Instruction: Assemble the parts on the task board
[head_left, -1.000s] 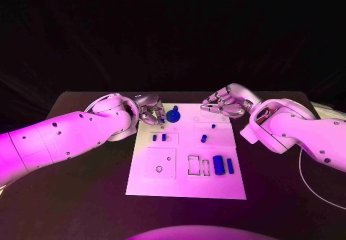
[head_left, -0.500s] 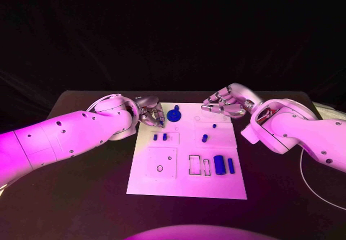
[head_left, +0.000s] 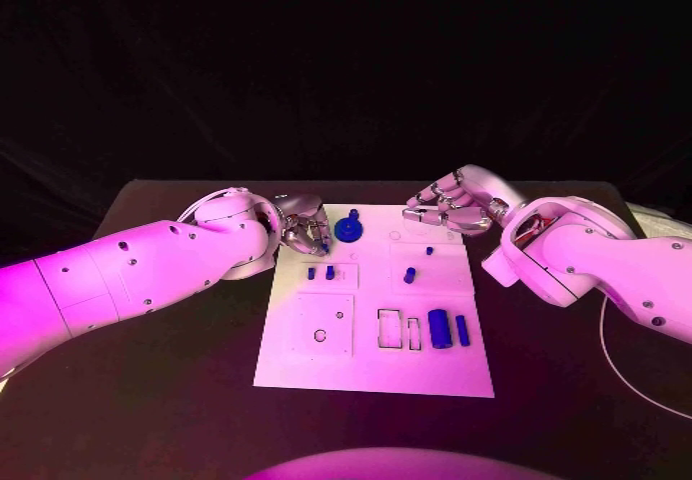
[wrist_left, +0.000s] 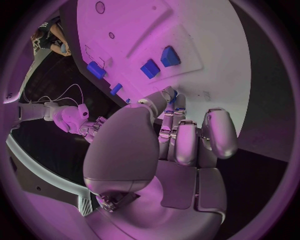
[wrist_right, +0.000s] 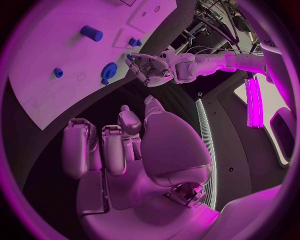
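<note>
The left hand (head_left: 299, 225) sits at the far left edge of the white task board (head_left: 374, 375) on the black table (head_left: 173, 380), fingers (wrist_left: 177, 131) curled in, holding a small blue part at the fingertips. The round blue gear-like part (head_left: 349, 229) stands just to its right on the board, so this hand is nearer. The right hand (head_left: 450, 210) hovers over the far right corner, fingers bent, apparently empty.

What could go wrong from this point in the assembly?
The left robot hand sits right beside the blue gear-like part at the task board's far end; a careless move could knock it. The right robot hand hovers over the far right corner and could nudge the board.
</note>
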